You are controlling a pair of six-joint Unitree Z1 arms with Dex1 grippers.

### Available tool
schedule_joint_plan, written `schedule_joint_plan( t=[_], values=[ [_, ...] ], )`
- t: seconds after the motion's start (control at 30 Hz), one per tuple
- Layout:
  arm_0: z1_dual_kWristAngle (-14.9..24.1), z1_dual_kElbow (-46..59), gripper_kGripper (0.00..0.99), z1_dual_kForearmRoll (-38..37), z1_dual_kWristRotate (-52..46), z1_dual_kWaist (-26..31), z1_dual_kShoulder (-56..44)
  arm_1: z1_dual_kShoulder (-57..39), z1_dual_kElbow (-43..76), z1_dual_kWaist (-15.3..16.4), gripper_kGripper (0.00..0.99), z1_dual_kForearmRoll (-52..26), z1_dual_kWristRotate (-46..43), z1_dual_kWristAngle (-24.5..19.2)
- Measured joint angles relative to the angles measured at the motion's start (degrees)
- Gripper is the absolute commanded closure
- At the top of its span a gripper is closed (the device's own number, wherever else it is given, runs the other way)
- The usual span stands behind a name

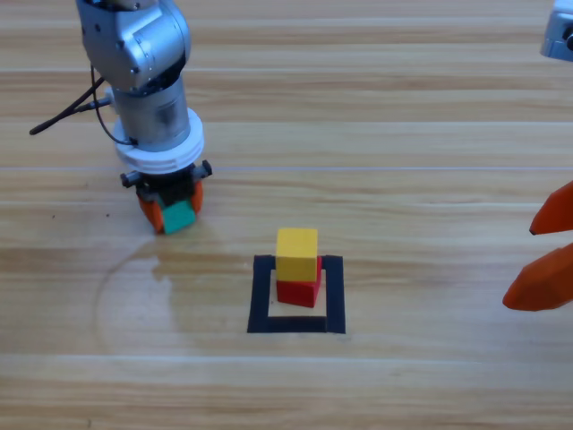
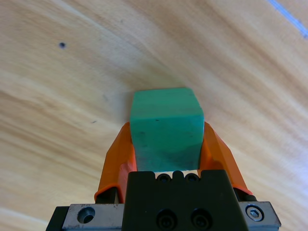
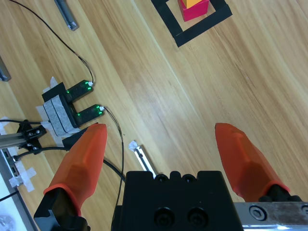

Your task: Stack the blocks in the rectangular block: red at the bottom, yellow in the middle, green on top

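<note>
- the green cube [image 1: 180,217] is clamped between the jaws of the left gripper [image 1: 172,210], left of the black tape square [image 1: 260,296]
- the yellow cube [image 1: 296,254] is stacked on the red cube [image 1: 298,293] inside that square
- the right gripper [image 1: 546,260] is held spread wide at the right edge, grasping nothing

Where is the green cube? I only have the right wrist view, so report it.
Observer: The green cube is clamped in the left tool, left of the tape square.
Operator: Check the top of the stack.
Observer: The yellow cube sits on the red cube, and its top face is bare.
Operator: Place my tool.
Observer: The right tool hangs at the high view's right edge, well apart from the stack.
</note>
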Motion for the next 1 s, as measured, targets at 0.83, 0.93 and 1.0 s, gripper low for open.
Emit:
schedule_joint_plan(
  t=[0.83, 0.93, 1.0],
  values=[
    [-6.18, -18.24, 0.956, 22.08, 45.35, -8.36, -8.56, 0.0, 0.21, 0.0, 0.001, 0.0, 0.0, 0.0],
    [-6.34, -18.26, 0.956, 23.37, 45.9, -10.99, -8.56, 0.0, 0.21, 0.0, 0.001, 0.0, -0.02, -0.01],
    [-6.39, -18.26, 0.956, 23.51, 45.85, -12.04, -8.56, 0.0, 0.22, 0.0, 0.001, 0.0, -0.02, -0.03]
  ],
)
